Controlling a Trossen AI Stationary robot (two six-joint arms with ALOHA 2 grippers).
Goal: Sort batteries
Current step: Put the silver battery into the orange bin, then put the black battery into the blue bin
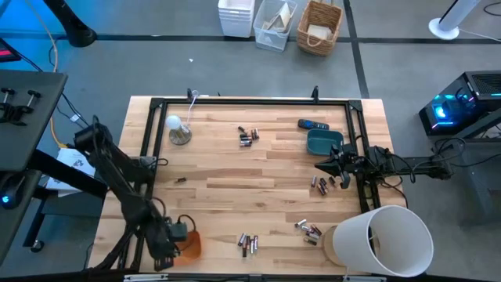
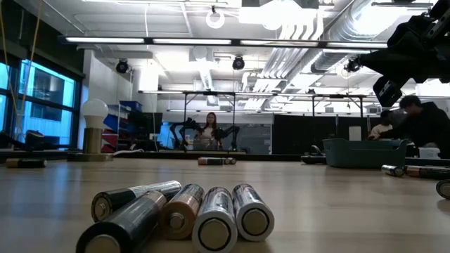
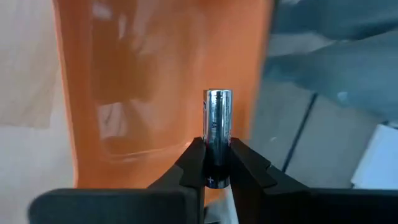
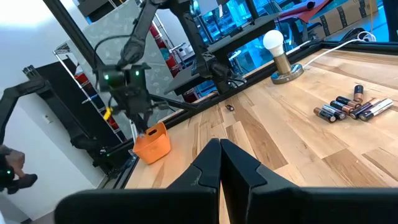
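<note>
Orange bin (image 3: 161, 93) is lying just beyond my left gripper (image 3: 216, 163), whose fingers (image 3: 194, 163) are clamping an upright battery (image 3: 217, 134); my right gripper (image 4: 221, 163), closed, is waiting.

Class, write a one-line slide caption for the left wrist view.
Left gripper holds a silvery battery upright between its fingers, over the orange bin.

The battery (image 3: 217, 134) pinched between my matt black plastic left fingers (image 3: 194, 165) has a glossy, mirror-bright metal casing; the orange bin (image 3: 161, 87) behind it looks like smooth, slightly shiny plastic; the table (image 1: 258, 172) is pale wood in glued strips, smooth with a satin sheen; the batteries (image 2: 184, 216) lying on it show glossy wraps, dark and coppery, with dull metal end caps; the teal tray (image 1: 323, 142) looks matt plastic.
</note>
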